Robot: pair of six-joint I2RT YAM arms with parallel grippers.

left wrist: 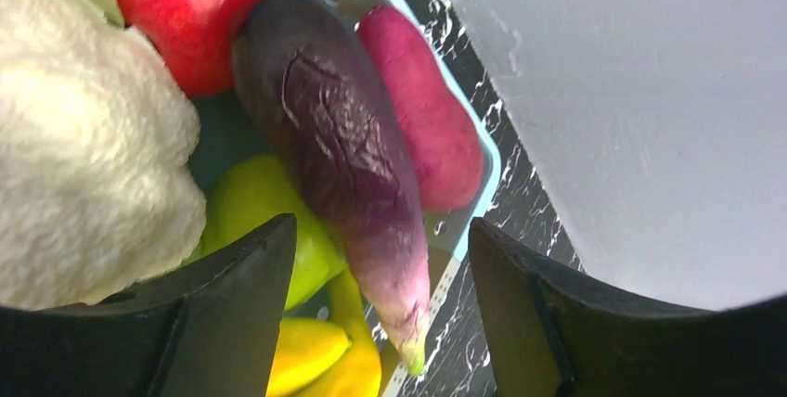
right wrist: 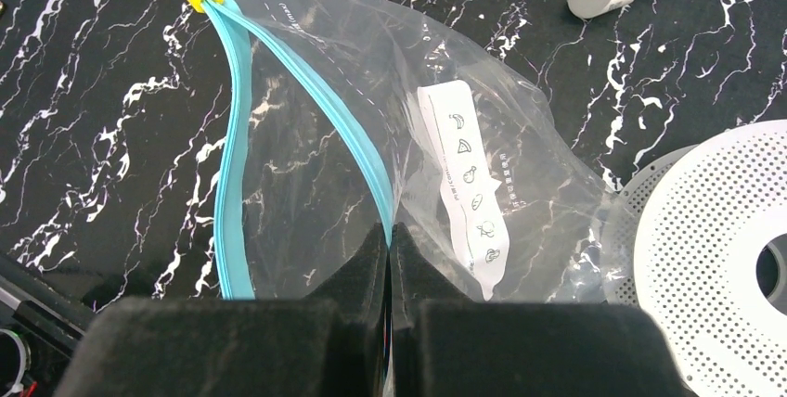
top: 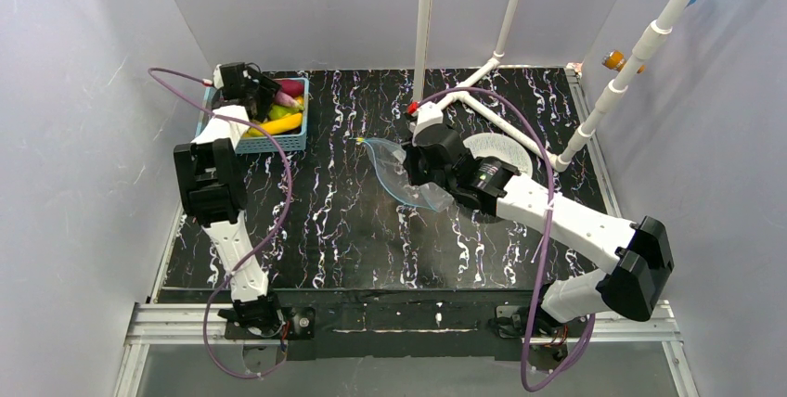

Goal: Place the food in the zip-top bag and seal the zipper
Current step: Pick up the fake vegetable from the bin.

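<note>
left pincer (left wrist: pixel 380 235) gapes wide above the eggplant (left wrist: pixel 334 128), whose long axis runs upper left to bottom centre under the gap; right pincer (right wrist: pixel 390 244) is clamped on the bag (right wrist: pixel 316 165) rim.

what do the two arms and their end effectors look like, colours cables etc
The left arm and right arm both have white tubular links joined by boxy black housings, and a thin purple cable loops along each. The left end effector has two smooth black wedge-shaped fingers. The right end effector has black fingers faced with foam-like pads. No markings are legible.
</note>
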